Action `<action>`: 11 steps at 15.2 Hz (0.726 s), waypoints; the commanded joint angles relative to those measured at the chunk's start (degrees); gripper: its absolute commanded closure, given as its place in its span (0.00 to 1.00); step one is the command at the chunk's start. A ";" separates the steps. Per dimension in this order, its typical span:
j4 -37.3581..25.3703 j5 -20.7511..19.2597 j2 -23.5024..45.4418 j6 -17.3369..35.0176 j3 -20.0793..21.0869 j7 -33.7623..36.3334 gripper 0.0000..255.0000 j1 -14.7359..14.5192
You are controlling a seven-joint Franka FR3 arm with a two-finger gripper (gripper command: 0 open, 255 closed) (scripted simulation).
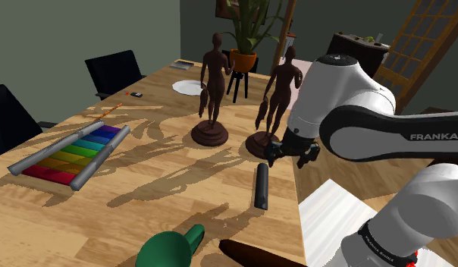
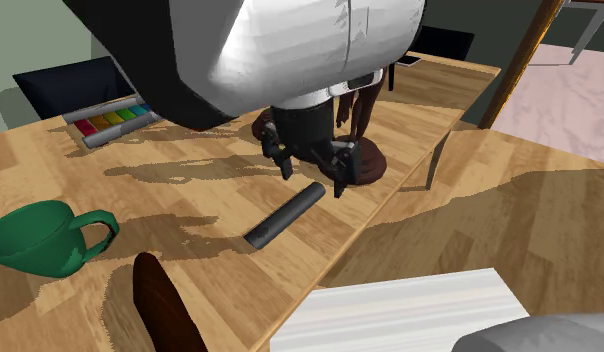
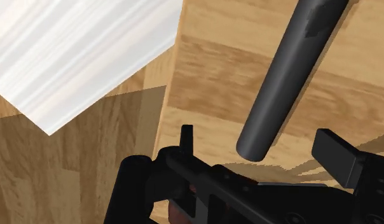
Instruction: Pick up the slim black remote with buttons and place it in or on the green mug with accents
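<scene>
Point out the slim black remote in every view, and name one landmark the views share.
Shoulder view: the remote lies lower centre, near the edge of the table, just below the gripper in the picture.
Second exterior view: the remote lies diagonally at centre, right of the green mug.
Wrist view: the remote has its near end between the open fingers.
Shared landmark: the white stand beside that table edge.

Pale wooden table (image 1: 167, 163), black chairs (image 1: 114, 72) at the shoulder view's left, grey-green wall (image 1: 68, 30) beyond, potted plant (image 1: 246, 42) at the far end (on a dark stool (image 1: 239, 82)), wooden floor (image 2: 490, 230) alongside
</scene>
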State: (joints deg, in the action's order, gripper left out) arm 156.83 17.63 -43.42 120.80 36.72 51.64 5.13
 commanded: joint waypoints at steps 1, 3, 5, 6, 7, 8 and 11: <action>-1.43 0.32 4.57 4.38 6.21 7.79 0.00 3.02; -2.96 -0.63 8.99 8.30 12.45 15.15 0.00 7.31; -4.12 -1.74 11.73 10.49 16.64 19.78 0.00 10.68; -3.76 -1.89 12.36 11.51 17.19 19.96 0.00 11.14; -3.40 -2.07 13.02 12.53 17.76 20.15 0.00 11.64; -3.06 -2.28 13.71 13.56 18.35 20.36 0.00 12.16; -2.11 -3.12 15.90 16.70 20.28 21.14 0.00 14.00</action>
State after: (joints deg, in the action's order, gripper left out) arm 154.34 14.85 -28.34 136.26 56.33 72.54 18.39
